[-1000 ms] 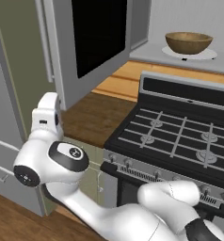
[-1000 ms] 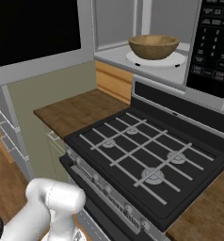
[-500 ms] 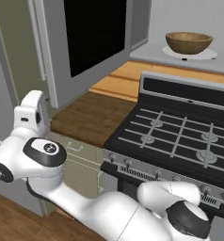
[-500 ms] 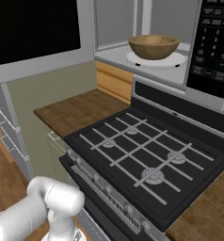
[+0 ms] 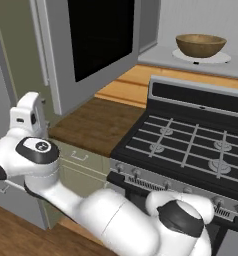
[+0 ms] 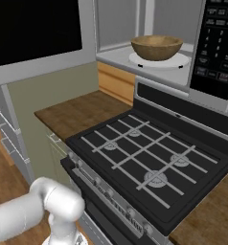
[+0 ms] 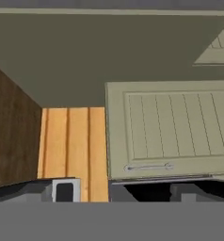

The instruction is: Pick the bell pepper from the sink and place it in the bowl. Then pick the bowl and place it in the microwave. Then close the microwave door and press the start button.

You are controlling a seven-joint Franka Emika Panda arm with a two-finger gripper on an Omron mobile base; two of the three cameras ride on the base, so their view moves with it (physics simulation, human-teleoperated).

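White robot arm swung further left since half second ago, elbow low beside olive cabinet drawers; base views unchanged, so only arm moved. Two-finger gripper [image 7: 116, 190] released, jaws wide, holding nothing, facing panelled olive cabinet door [image 7: 172, 129]. Black gas stove [image 5: 191, 150] with grey grates beside brown wooden counter [image 5: 93, 122]. Grey-framed microwave door with black glass window [image 5: 98, 35] hangs open. Farther back, round tan wooden bowl [image 6: 156, 46] sits on white turntable inside grey-silver microwave [image 6: 220, 52]. Bell pepper not discernible.
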